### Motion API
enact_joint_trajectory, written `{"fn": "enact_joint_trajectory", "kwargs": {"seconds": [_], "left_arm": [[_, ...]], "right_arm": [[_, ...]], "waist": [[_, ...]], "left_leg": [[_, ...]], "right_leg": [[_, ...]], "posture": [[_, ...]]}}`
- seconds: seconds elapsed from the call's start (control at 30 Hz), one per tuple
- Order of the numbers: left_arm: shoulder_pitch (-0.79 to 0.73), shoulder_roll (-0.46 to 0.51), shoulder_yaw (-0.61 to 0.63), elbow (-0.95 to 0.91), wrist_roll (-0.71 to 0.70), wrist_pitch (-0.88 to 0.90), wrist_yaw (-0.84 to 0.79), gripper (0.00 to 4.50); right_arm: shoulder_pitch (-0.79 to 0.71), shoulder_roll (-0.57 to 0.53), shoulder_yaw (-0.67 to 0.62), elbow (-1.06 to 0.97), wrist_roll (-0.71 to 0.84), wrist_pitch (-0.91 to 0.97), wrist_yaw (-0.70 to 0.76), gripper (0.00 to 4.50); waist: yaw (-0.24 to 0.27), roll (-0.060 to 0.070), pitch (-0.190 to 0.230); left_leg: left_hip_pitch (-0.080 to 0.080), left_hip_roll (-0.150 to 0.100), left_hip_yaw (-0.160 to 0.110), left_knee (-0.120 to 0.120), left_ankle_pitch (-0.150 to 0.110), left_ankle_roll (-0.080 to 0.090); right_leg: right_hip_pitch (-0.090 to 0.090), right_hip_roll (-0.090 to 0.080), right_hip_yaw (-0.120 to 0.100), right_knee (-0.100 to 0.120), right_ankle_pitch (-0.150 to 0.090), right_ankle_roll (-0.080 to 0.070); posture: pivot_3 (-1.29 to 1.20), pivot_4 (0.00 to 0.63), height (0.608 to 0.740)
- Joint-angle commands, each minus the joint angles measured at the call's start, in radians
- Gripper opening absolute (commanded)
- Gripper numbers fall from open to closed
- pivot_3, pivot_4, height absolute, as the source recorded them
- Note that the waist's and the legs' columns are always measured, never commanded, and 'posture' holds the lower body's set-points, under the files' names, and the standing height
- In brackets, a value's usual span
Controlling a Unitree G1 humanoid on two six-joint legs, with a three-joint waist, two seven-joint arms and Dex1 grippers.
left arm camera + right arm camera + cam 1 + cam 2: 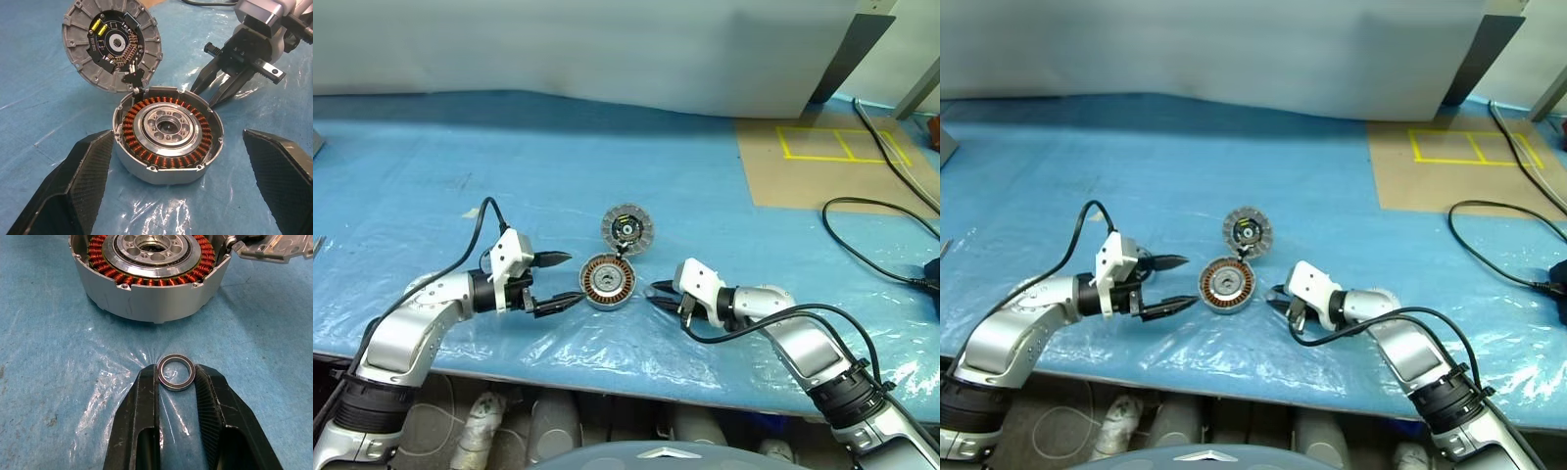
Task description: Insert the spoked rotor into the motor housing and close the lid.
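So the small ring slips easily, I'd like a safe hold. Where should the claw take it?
Across its outer rim. The small dark ring is held tilted between the right fingertips, and only its edge offers opposing faces. The right claw already brackets it that way, short of the motor housing.

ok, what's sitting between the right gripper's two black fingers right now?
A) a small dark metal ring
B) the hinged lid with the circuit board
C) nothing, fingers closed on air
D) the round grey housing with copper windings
A. The right wrist view shows a small dark metal ring pinched between the right gripper fingers above the blue plastic sheet, with the round grey copper-wound motor housing lying apart beyond it.
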Motion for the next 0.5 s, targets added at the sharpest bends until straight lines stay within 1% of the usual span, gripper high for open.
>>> {"fn": "enact_joint_trajectory", "kwargs": {"seconds": [0.03,0.37,0.5], "left_arm": [[0.001,-0.001,0.012,-0.013,-0.006,-0.013,-0.001,4.41],[0.001,-0.007,0.010,-0.019,-0.008,-0.011,0.002,4.41],[-0.001,-0.009,0.013,-0.026,-0.011,-0.011,0.002,4.41]], "right_arm": [[0.026,-0.007,-0.005,0.001,-0.032,0.026,-0.005,0.63],[0.036,-0.016,-0.052,-0.053,-0.010,0.065,-0.020,0.63],[0.022,-0.012,-0.087,-0.114,0.034,0.126,-0.007,0.63]], "waist": [[0.000,0.000,0.000],[0.003,0.000,0.000],[0.003,0.000,0.000]], "left_leg": [[0.000,0.000,0.000,0.000,0.000,0.000],[0.000,0.000,0.000,-0.001,0.000,0.000],[0.000,0.000,0.000,-0.001,0.000,0.000]], "right_leg": [[0.000,0.000,0.000,0.000,0.000,0.000],[0.000,0.000,0.000,-0.001,0.000,0.000],[0.000,0.000,0.000,-0.001,0.000,0.000]], "posture": [[0.00,0.150,0.740],[0.00,0.150,0.740],[0.00,0.150,0.740]]}}
